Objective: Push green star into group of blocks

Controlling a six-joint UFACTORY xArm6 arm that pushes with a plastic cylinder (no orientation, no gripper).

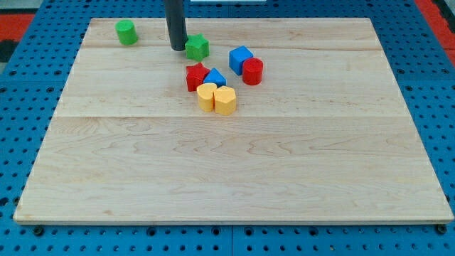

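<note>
Yellow blocks nearest, red star between them and green star, my tip beside

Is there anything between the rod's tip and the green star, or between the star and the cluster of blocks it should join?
Nothing visible blocks either path. My tip sits just to the view's left of the green star, with no block between. Only bare board lies between the star and the nearest block of the group, the red star, below it.

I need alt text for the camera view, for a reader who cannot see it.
My tip sits just left of the green star, above a cluster of red, blue and yellow blocks on a wooden board; a green cylinder stands apart at top left.
</note>
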